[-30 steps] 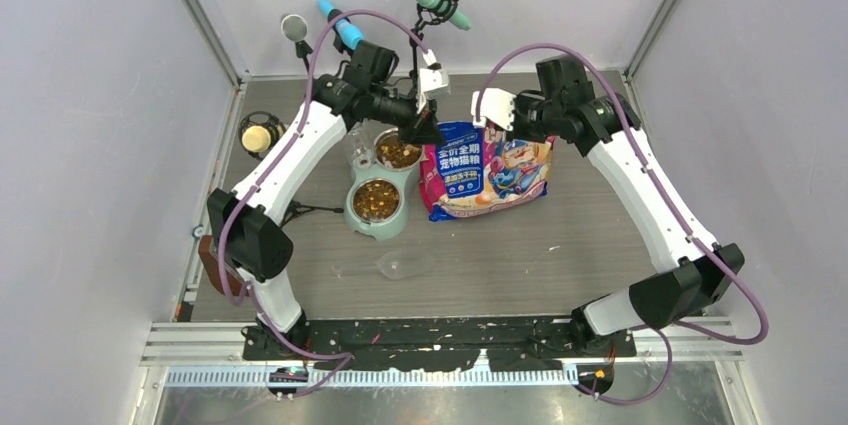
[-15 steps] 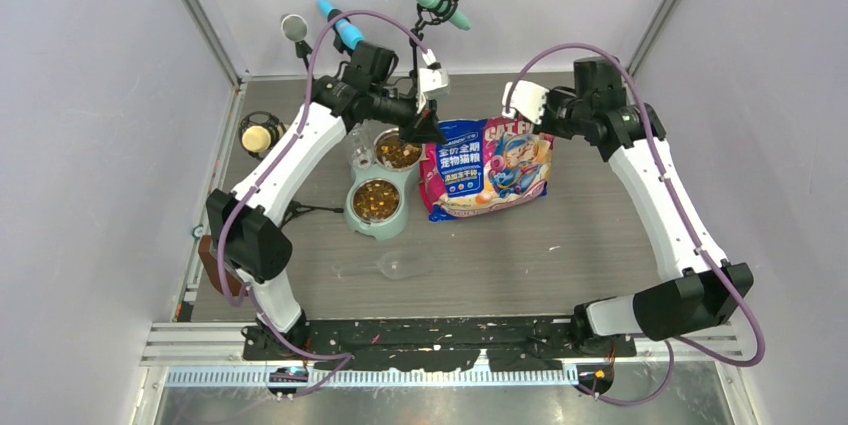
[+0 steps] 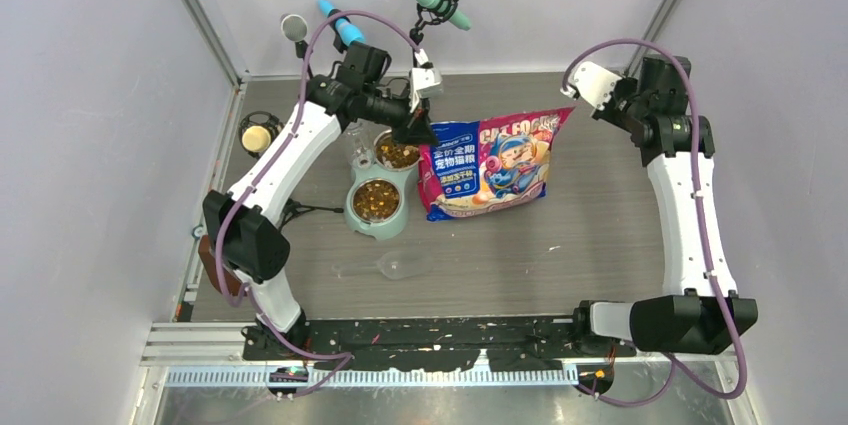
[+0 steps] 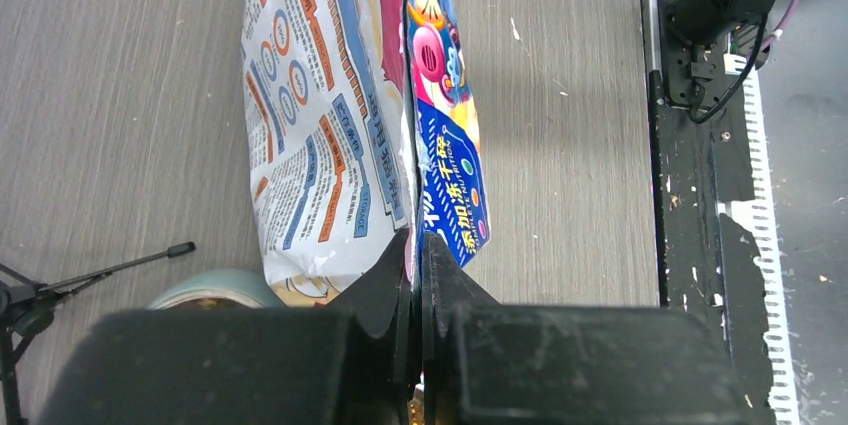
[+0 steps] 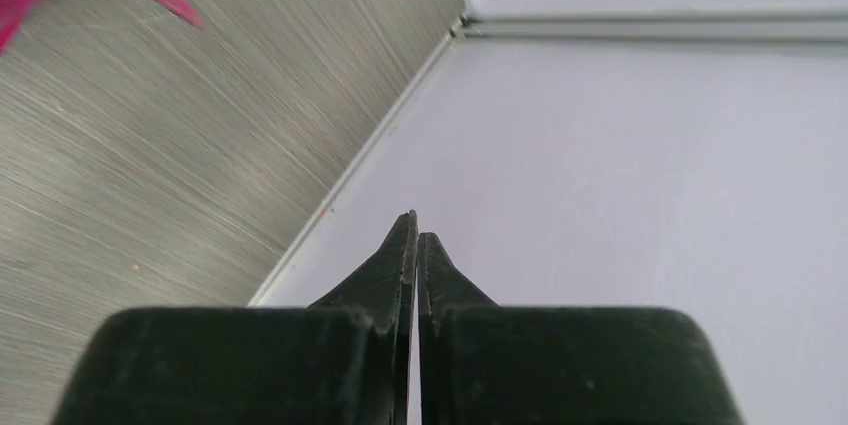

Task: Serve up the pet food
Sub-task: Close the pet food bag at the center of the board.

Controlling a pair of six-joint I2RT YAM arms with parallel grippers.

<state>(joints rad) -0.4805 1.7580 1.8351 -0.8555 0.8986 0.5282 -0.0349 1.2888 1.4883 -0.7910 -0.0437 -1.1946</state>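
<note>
We see the pet food (image 3: 376,200) as brown kibble heaped in the two steel bowls of the mint-green feeder (image 3: 352,213), left of the table's middle. The loose pieces point no single way. The pair of bowls gives the food its long axis, which runs from near to far and leans slightly to the right at the far end.

The left gripper (image 4: 416,245) hangs just beyond the far bowl on its right, so the kibble lies below it and to its near-left. Its jaws are pinched together on the far-left corner of the bag (image 3: 490,165). In the left wrist view, the bag's edge seam runs straight away from the fingertips, white printed back on one side and pink-and-blue front on the other.

The bag sits just right of the feeder with its printed front facing up. Its top edge stretches left to right and rises to a pink corner at the far right.

The right gripper (image 5: 416,230) is closed on nothing and points at the wall's foot, apart from that corner and well away from the bowls.
</note>
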